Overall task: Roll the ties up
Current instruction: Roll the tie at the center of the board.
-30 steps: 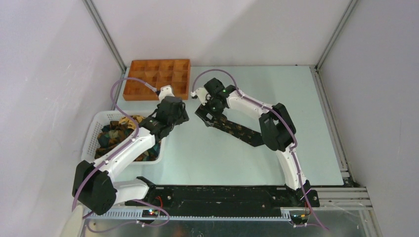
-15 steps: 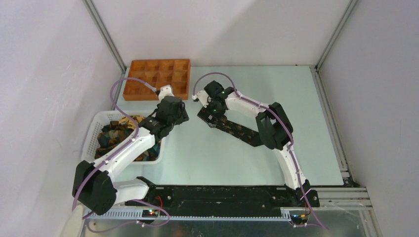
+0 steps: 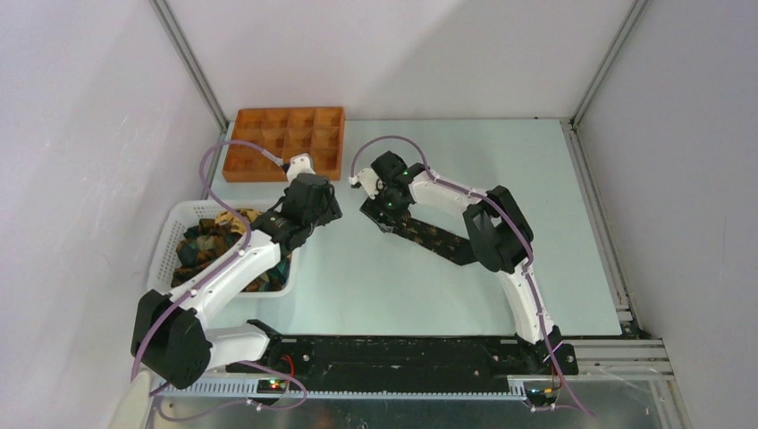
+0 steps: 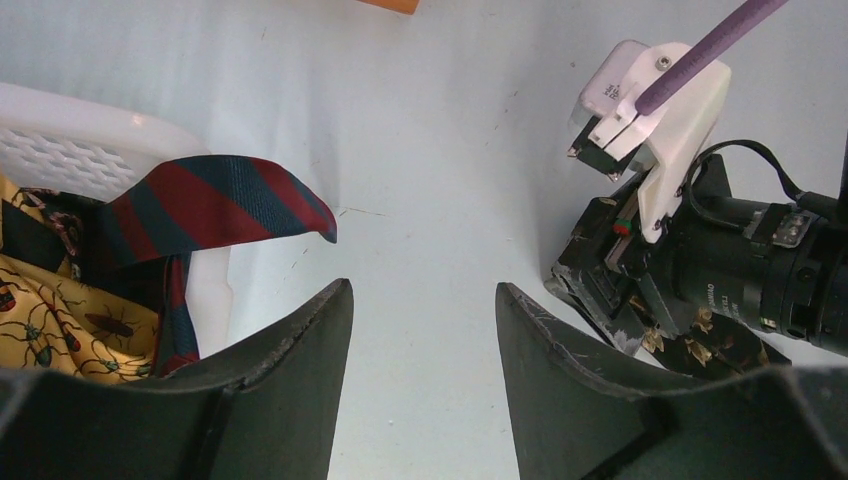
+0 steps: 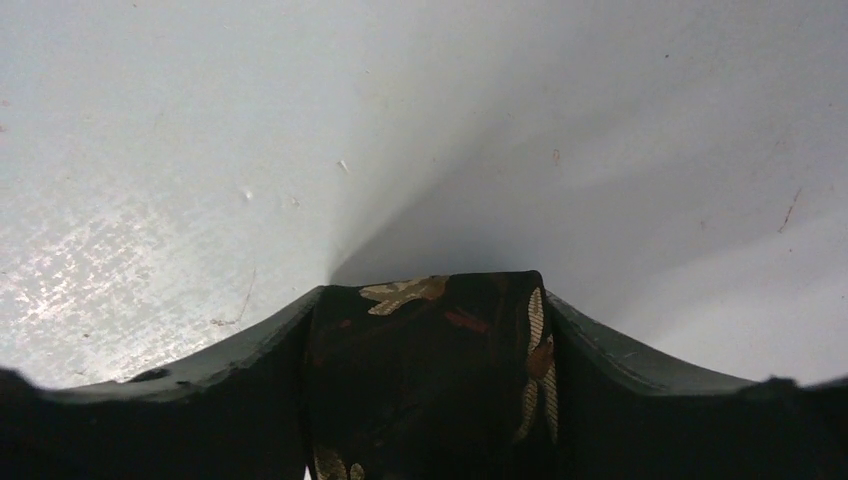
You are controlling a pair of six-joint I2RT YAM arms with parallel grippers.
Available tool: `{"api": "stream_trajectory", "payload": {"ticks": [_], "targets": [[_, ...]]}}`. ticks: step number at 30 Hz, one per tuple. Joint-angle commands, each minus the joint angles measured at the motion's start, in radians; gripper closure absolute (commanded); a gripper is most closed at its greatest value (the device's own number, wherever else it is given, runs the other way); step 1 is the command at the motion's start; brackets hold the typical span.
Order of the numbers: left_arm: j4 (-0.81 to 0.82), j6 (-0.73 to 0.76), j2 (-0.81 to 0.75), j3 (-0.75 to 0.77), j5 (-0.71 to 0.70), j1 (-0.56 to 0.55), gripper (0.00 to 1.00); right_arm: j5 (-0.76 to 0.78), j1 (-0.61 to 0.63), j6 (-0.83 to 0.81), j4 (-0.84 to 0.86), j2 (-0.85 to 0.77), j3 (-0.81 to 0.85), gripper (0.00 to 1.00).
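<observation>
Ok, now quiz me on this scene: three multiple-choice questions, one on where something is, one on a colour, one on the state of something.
1. Where does the dark leafy tie lie?
A. flat on the table, one end at the right gripper
B. hanging on the back wall
C. down on the floor

2. What colours does the striped tie hanging over the basket rim show?
A. white and pink
B. orange and grey
C. red and dark blue

3. How is the left gripper?
A. shut on a tie
B. open and empty
C. shut on the basket

Answers:
1 A: the top view shows it stretched across the table, its end between the right gripper's fingers.
2 C: the left wrist view shows red and dark blue bands.
3 B: bare table shows between its fingers.
</observation>
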Motion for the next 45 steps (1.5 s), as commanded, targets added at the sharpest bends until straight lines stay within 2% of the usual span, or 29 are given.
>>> {"api": "stream_trajectory", "payload": {"ticks": [1,6,13,15,17,18,19,20,22,28,31,38,42,45], "targets": [[0.029,-0.018,0.004,0.010,0.012,0.007,0.40,0.022,0.001,0.000,0.044,-0.026,-0.053,0.34],[0.030,-0.018,0.011,0.013,0.016,0.008,0.40,0.020,0.000,0.003,0.045,-0.021,-0.064,0.49],[0.027,-0.018,0.010,0.014,0.016,0.008,0.40,0.019,-0.002,0.006,0.042,-0.021,-0.079,0.76],[0.028,-0.018,0.011,0.015,0.017,0.007,0.40,0.019,-0.002,0.007,0.045,-0.022,-0.083,0.79],[0.027,-0.018,0.013,0.019,0.020,0.008,0.40,0.019,-0.003,0.008,0.047,-0.022,-0.089,0.71],[0.026,-0.018,0.013,0.020,0.021,0.008,0.40,0.018,-0.003,0.008,0.047,-0.023,-0.091,0.61],[0.026,-0.018,0.016,0.021,0.021,0.007,0.40,0.017,-0.003,0.008,0.050,-0.025,-0.095,0.57],[0.026,-0.018,0.015,0.021,0.023,0.008,0.40,0.015,-0.003,0.009,0.051,-0.027,-0.097,0.47],[0.025,-0.018,0.016,0.023,0.024,0.008,0.40,0.014,-0.003,0.010,0.056,-0.032,-0.100,0.34],[0.004,-0.019,0.015,0.035,0.017,0.007,0.36,-0.023,-0.004,0.035,0.079,-0.072,-0.094,0.15],[0.000,-0.023,0.003,0.040,0.003,0.008,0.31,-0.048,-0.007,0.067,0.096,-0.103,-0.070,0.09],[-0.007,-0.024,-0.004,0.054,0.001,0.009,0.28,-0.094,-0.019,0.149,0.126,-0.181,-0.046,0.06],[-0.010,-0.027,-0.007,0.056,0.006,0.009,0.27,-0.049,-0.027,0.222,0.158,-0.245,-0.059,0.04],[-0.009,-0.028,-0.013,0.056,0.007,0.009,0.25,0.042,-0.029,0.292,0.165,-0.290,-0.056,0.04]]}}
